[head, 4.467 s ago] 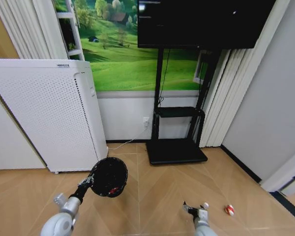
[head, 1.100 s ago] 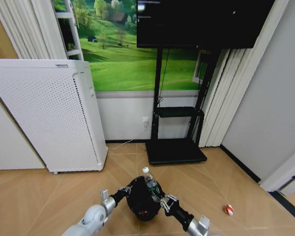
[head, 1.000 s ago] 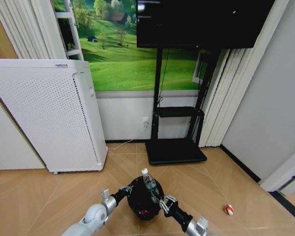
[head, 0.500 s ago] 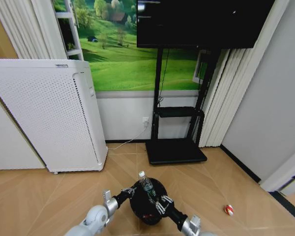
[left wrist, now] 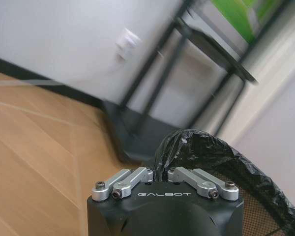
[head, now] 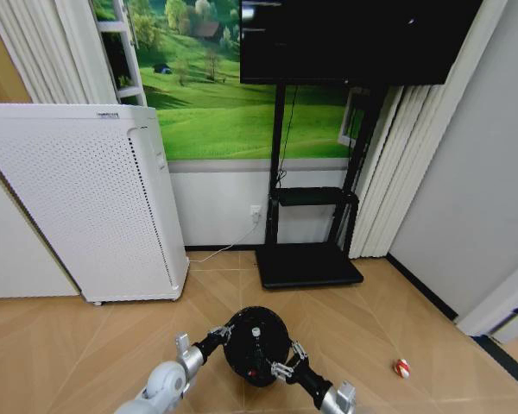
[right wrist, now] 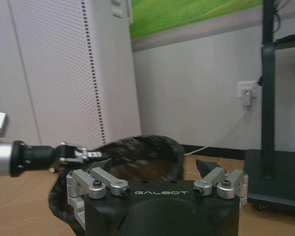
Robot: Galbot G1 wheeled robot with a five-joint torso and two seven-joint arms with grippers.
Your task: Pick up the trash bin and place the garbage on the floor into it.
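1. The trash bin (head: 255, 345) hung above the floor (head: 86, 345) in front of the robot, its mouth tipped up toward the head camera, with the bottle's white cap (head: 255, 331) showing inside it.
2. The left hand (head: 217, 333) was clamped on the bin's rim at the robot's left, fingers closed over the black liner (left wrist: 196, 147).
3. The right hand (head: 284, 370) sat just at the rim's near right edge, fingers spread wide and holding nothing; the bottle lay inside the bin, away from it.
4. The red-and-white scrap (head: 402, 368) lay on the floor well to the right, nearer the right arm, so that arm seemed the likely one to fetch it.
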